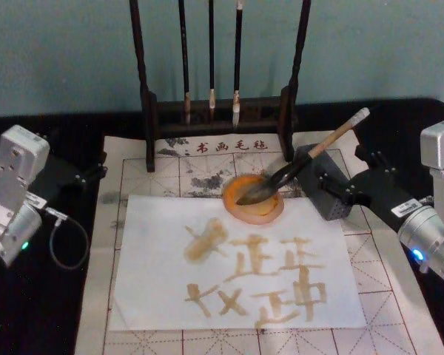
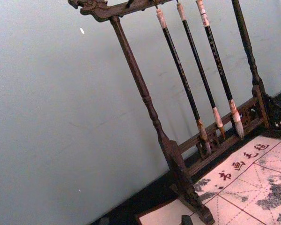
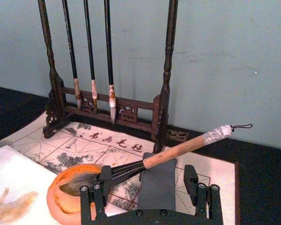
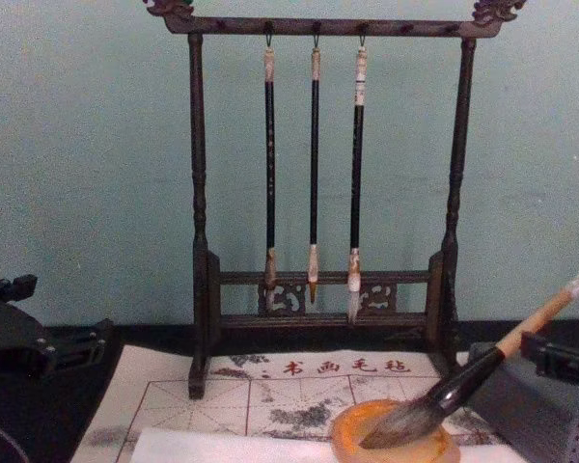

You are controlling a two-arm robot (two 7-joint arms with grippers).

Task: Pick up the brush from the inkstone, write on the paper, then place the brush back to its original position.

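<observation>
Brush resting in the inkstone, paper already marked

In the head view, the brush (image 1: 305,163) is seen with its tuft in the inkstone (image 1: 253,198) and its handle propped on the grey block (image 1: 320,194); the paper (image 1: 237,274) carries amber strokes. The right gripper (image 1: 339,176) sits just beside the handle, the left gripper (image 1: 81,176) parked well apart, its fingers open. In the right wrist view, the fingers (image 3: 97,193) are seen apart, the handle between and beyond them, ungripped; a straight backward withdrawal is judged safest.
</observation>
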